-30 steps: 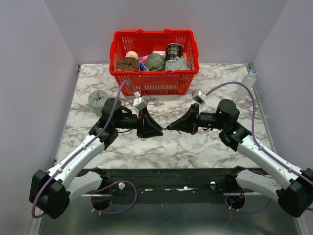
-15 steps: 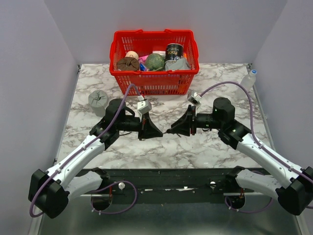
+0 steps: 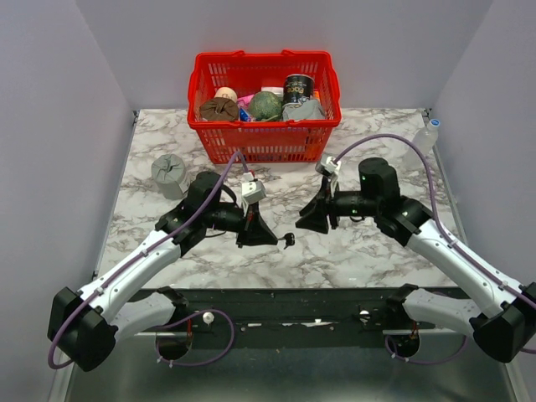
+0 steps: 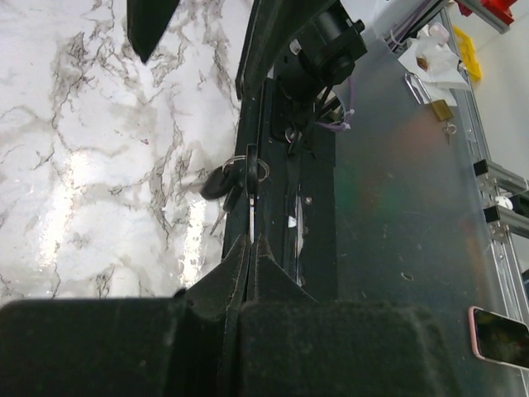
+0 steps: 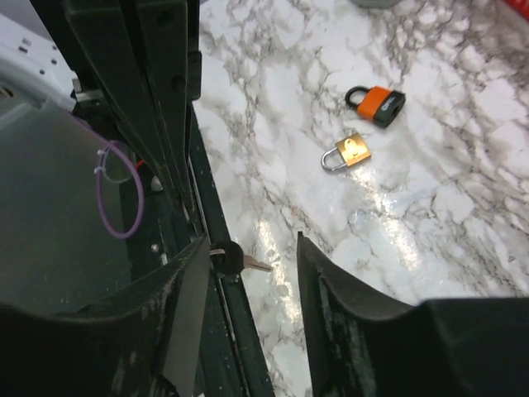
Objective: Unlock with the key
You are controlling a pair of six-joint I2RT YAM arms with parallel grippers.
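Pinching the tiny black-headed, thin-bladed metal key (image 5: 229,258) by its blade, the left gripper (image 4: 250,246) is pressed together, holding it over the near edge of the white marble table (image 5: 388,215). The right gripper (image 5: 248,246) is spread and empty, just beside. The key looks light, stiff and slick (it may swivel in the grip). Its flat black head seems the surer hold, freeing the blade for the orange-and-black padlock (image 5: 377,103) or small brass padlock (image 5: 348,154) lying on the marble.
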